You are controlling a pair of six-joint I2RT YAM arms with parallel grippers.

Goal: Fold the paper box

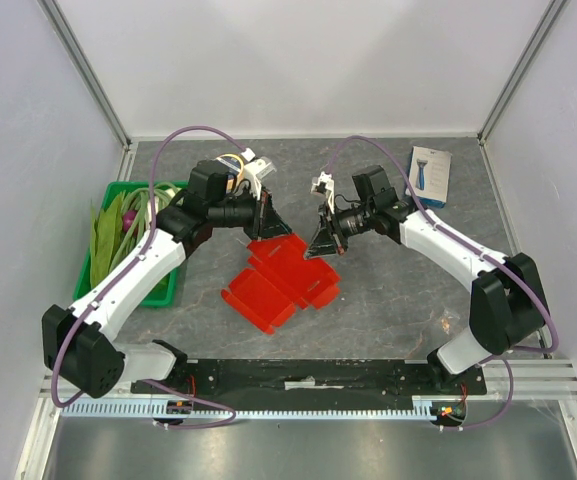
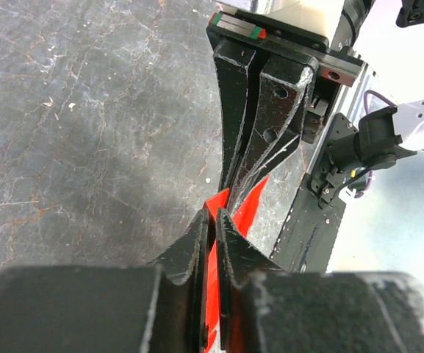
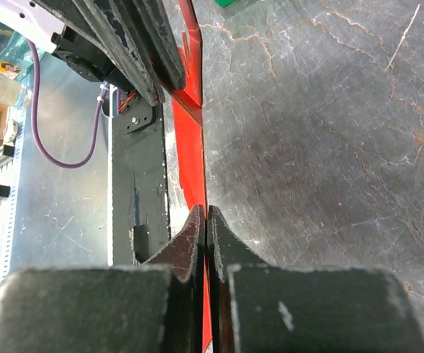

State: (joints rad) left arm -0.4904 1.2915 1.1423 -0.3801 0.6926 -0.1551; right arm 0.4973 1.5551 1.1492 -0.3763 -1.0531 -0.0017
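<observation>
Both sets of fingers are pinched shut on the paper box (image 1: 280,283): the left fingers (image 2: 195,239) grip its far edge, the right fingers (image 3: 189,235) close beside them, mid-bench (image 1: 398,300).

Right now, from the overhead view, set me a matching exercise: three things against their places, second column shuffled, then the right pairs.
Things
1. bright red thin cardboard box blank
2. white-and-blue rectangular retail box
3. green plastic crate of leafy stalks

Places
A. far right corner
B. far left side
C. centre, gripped by left gripper and right gripper

Pairs: 1-C, 2-A, 3-B
</observation>
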